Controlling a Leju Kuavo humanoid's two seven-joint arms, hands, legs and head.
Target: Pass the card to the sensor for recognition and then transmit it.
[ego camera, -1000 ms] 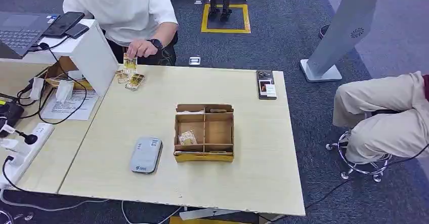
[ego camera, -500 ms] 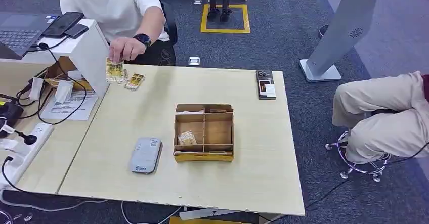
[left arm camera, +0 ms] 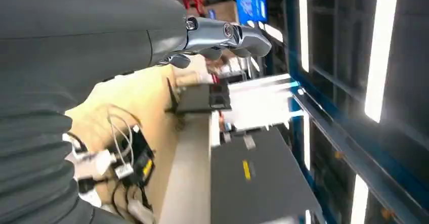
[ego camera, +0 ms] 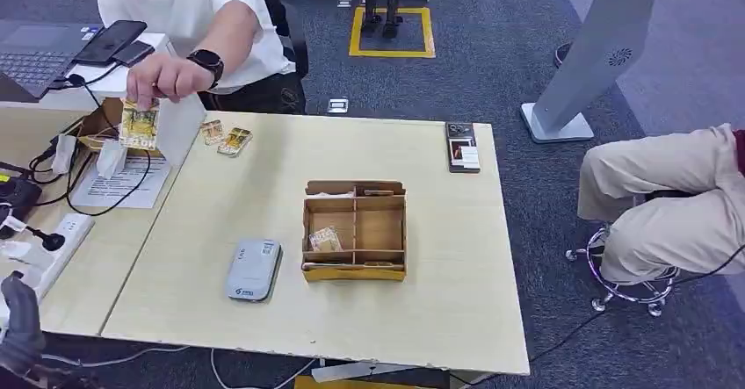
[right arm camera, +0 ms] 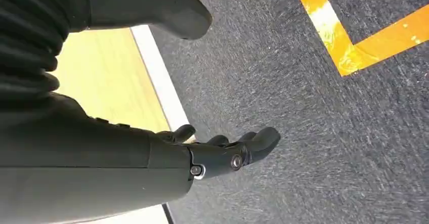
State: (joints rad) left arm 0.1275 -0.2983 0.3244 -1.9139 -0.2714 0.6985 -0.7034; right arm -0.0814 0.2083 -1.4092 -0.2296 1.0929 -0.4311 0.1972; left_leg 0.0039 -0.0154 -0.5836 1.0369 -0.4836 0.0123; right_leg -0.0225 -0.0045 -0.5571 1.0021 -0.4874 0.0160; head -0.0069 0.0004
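Item one, far left: my left hand (ego camera: 19, 319) sat at the table's near-left corner, raised, fingers loosely apart, holding nothing. Item two: a person's hand (ego camera: 158, 77) held the card (ego camera: 140, 126) out over the left side desk, well apart from my hand. Item three: grey sensor (ego camera: 253, 269) lay on the table (ego camera: 439, 301) just beside the divided box (ego camera: 355, 229). Item four: my right hand (right arm camera: 227, 153) hung over the carpet, fingers gently curled, empty. I judged the receiving step pending; next I needed to move the left hand to the card.
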